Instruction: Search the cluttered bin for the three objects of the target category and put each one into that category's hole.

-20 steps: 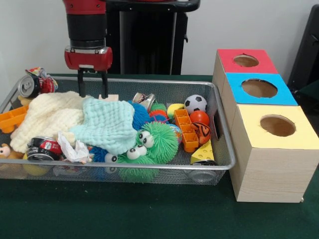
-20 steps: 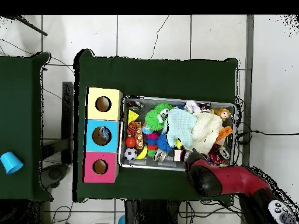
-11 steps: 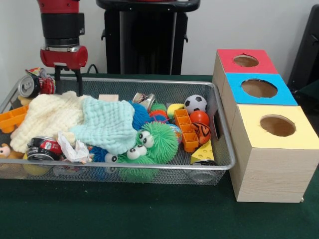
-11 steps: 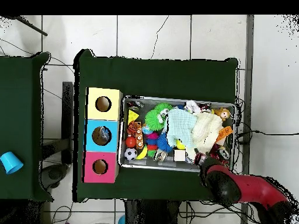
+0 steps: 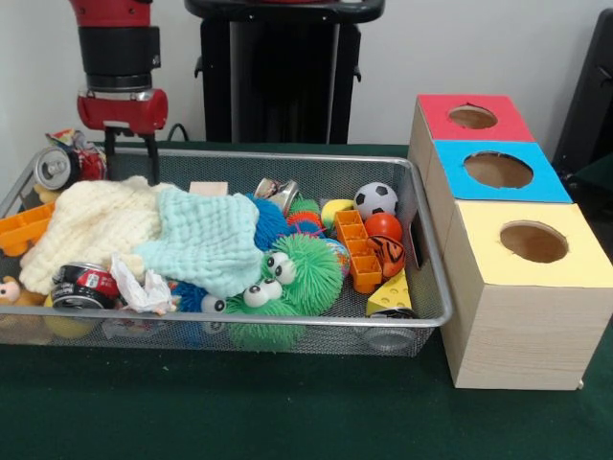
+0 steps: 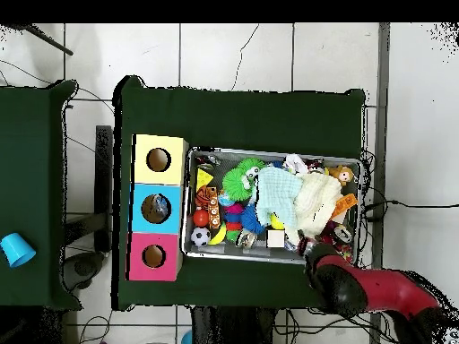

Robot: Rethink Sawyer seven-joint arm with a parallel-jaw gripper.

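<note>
A wire mesh bin holds a heap of toys. A cream cloth and a mint cloth lie over its left half. Right of them are green fuzzy toys with eyes, a soccer ball, an orange ball, an orange brick and a cheese wedge. Crushed cans lie at the far left and the near left. My gripper hangs open and empty at the bin's far left corner, beside the far can. In the overhead view the arm covers it.
Three wooden boxes with holes stand right of the bin: red-topped, blue-topped and yellow-topped. A small wooden block and a silver can lie by the far rim. A blue cup sits on a side table.
The gripper has moved from above the wooden block to the bin's far left corner, still empty. It has barely shifted in the last half second.
</note>
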